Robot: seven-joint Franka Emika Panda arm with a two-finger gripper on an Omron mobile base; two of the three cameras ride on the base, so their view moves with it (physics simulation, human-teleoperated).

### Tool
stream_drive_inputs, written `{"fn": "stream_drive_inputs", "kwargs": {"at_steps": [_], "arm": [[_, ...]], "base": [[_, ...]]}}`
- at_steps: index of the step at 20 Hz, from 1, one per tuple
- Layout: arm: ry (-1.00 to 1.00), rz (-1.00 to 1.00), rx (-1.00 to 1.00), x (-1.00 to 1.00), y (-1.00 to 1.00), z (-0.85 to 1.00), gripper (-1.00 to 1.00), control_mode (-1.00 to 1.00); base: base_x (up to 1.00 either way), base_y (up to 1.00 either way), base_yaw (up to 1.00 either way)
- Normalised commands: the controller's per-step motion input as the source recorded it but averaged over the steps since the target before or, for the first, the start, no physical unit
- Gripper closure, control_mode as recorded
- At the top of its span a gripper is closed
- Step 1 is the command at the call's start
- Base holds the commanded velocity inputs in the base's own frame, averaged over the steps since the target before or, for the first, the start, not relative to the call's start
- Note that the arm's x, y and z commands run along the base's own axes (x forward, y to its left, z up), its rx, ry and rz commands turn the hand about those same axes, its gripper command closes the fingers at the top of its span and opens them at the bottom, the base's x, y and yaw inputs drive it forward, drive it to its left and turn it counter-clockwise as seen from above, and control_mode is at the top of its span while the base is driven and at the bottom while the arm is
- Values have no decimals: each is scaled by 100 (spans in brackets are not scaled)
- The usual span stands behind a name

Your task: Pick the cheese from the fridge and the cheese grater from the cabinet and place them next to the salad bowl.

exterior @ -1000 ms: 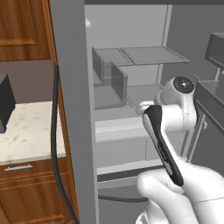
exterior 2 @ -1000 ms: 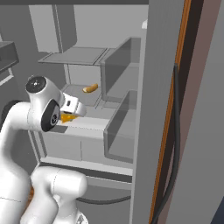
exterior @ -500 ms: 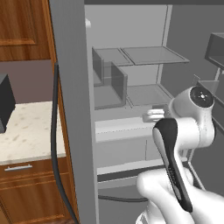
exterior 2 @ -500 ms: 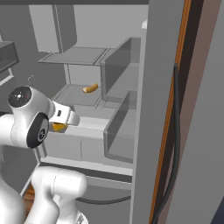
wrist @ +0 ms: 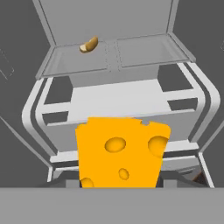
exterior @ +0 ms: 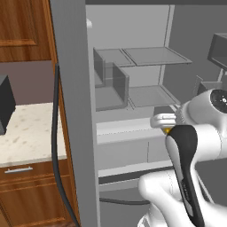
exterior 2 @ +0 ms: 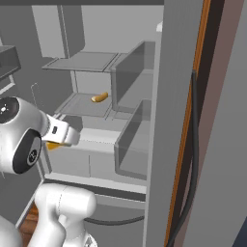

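Carrying the cheese (wrist: 120, 151) out of the fridge (exterior: 133, 111) looks to be the step in hand: in the hand view the orange-yellow wedge sits low and central, right at the gripper (wrist: 118, 181), whose jaws appear closed on it from either side, though the fingertips themselves are hidden behind the wedge. Reading the left base view from left to right, there is one pale speckled counter (exterior: 26, 133) under a reddish-brown cabinet (exterior: 22, 26), one black door handle running along the fridge edge, then the open fridge interior with two glass shelves (exterior: 153, 55) one above the other, and the white arm at the right with a sliver of orange at its wrist. In the right base view the gripper (exterior 2: 57, 141) hangs just in front of the drawer, one small curved brownish item (exterior 2: 99, 97) lying on the lower shelf behind it. I count one cheese and one such leftover item. The next move likely calls for backing clear of the fridge and turning toward the counter, keeping the grip firm.
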Motion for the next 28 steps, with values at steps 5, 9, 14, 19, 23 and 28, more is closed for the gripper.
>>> {"fn": "stream_drive_inputs", "kwargs": {"at_steps": [5,9,14,19,23,28], "arm": [[2,0,4,-29,2,5,100,-100],[2,0,0,-1,1,0,100,-100],[0,0,0,0,0,0,100,-100],[0,0,0,0,0,0,100,-100],[0,0,0,0,0,0,100,-100],[0,0,0,0,0,0,100,-100]], "base": [[0,0,0],[0,0,0],[0,0,0],[0,0,0],[0,0,0],[0,0,0]]}}
